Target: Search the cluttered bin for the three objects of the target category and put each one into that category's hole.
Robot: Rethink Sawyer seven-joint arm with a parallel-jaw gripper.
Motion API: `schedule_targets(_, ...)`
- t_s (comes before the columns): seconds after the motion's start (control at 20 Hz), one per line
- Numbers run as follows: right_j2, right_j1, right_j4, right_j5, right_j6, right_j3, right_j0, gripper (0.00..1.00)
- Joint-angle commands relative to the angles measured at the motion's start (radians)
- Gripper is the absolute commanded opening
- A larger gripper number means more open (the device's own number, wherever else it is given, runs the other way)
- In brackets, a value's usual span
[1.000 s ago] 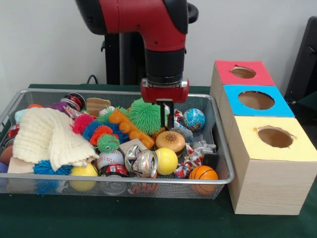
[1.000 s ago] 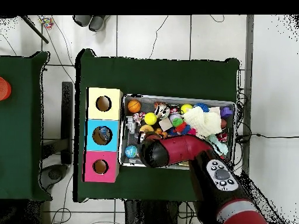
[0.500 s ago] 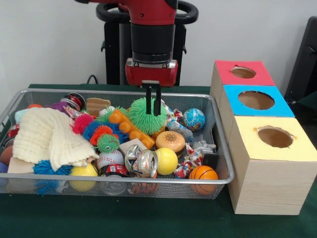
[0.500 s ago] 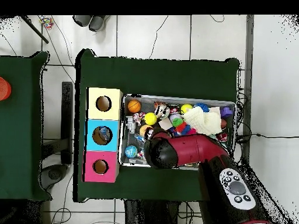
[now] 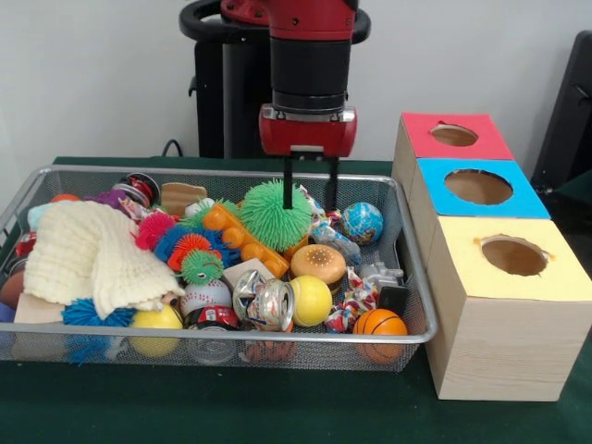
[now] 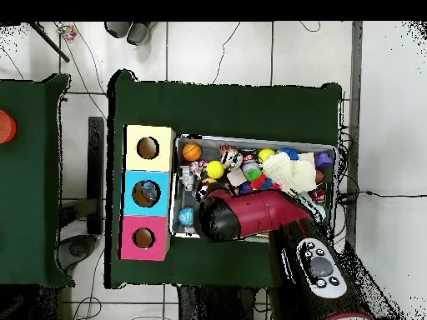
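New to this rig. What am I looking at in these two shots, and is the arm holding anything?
It is a single red and black robot arm sorting toys. One picture is taken across the table, facing the robot; the other looks straight down from above, where the arm hides much of the bin.

On the green table stands a wire mesh bin full of clutter: a cream knitted cloth, a green spiky ball, a globe ball, a yellow ball, a small basketball and more. Beside the bin stands a row of three wooden boxes, each with a round hole on top: red, blue and yellow.

The gripper hangs over the bin with its two fingers apart, next to the green spiky ball. Nothing is held.
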Motion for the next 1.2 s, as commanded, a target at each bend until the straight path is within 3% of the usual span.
schedule_targets(0.05,-0.024,0.051,-0.041,-0.011,0.039,0.000,0.025,1.00)
schedule_targets(0.85,0.012,0.149,-0.075,-0.058,-0.026,-0.034,-0.030,1.00)
schedule_targets(1.2,-0.038,0.176,-0.105,-0.081,0.006,-0.064,0.007,1.00)
